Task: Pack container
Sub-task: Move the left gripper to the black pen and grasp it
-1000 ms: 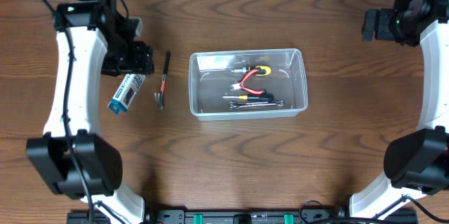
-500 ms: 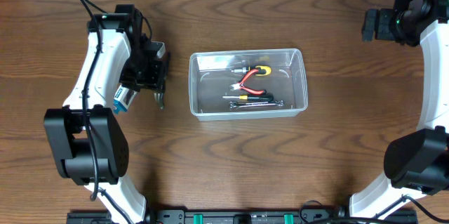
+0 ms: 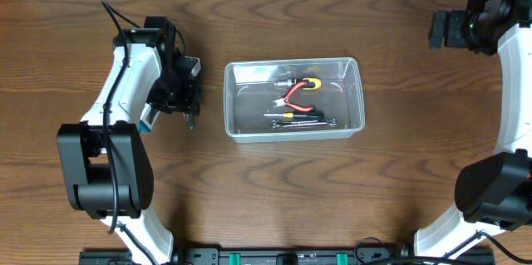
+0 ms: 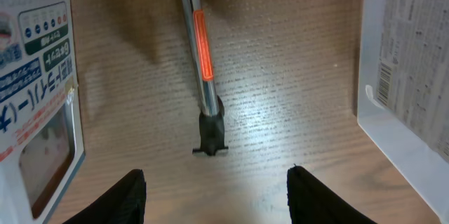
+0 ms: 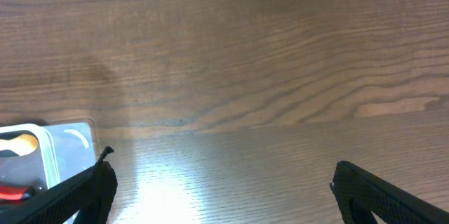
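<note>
Container [image 3: 345,90] is flanked at 9 o'clock by the left tool [image 4: 216,180], spread above a hammer [image 4: 203,62]. The right tool [image 5: 221,185] is also spread.

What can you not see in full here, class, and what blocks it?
Left wrist: the handle of the hand tool runs off the top edge; the printed box runs off the left.
Overhead: the left arm hides most of both.
Right wrist: only a corner of the container shows, at the left edge.

Tool shaft [image 4: 199,48] beyond top edge
</note>
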`<action>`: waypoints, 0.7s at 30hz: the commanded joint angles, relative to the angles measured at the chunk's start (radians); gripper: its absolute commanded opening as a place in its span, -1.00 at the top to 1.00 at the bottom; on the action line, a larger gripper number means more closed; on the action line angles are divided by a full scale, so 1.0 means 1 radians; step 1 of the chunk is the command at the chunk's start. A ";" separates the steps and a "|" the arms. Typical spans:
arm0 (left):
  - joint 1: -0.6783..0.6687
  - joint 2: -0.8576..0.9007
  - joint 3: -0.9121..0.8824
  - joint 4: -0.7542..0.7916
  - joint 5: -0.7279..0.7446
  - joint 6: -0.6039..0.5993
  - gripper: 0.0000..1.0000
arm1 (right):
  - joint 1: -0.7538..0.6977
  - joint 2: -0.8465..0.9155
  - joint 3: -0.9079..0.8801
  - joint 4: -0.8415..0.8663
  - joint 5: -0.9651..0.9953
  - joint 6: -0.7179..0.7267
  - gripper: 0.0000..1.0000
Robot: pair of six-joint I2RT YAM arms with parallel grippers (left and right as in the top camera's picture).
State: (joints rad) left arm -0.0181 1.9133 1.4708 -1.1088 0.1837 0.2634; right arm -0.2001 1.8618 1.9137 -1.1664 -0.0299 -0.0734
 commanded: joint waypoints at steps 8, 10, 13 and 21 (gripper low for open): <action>-0.002 0.002 -0.090 0.100 -0.001 0.009 -0.06 | 0.005 0.008 0.000 -0.001 -0.003 -0.010 -0.98; -0.002 0.003 -0.105 0.121 -0.001 0.009 -0.05 | 0.004 0.008 0.000 -0.001 -0.003 -0.010 -0.98; -0.002 0.005 -0.122 0.147 -0.001 0.009 -0.05 | 0.005 0.008 0.000 -0.001 -0.003 -0.010 -0.98; -0.002 0.053 -0.128 0.158 -0.001 0.009 -0.05 | 0.004 0.008 0.000 -0.001 -0.002 -0.010 -0.99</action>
State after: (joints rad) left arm -0.0181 1.9301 1.3502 -0.9520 0.1837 0.2634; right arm -0.2001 1.8618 1.9137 -1.1664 -0.0299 -0.0734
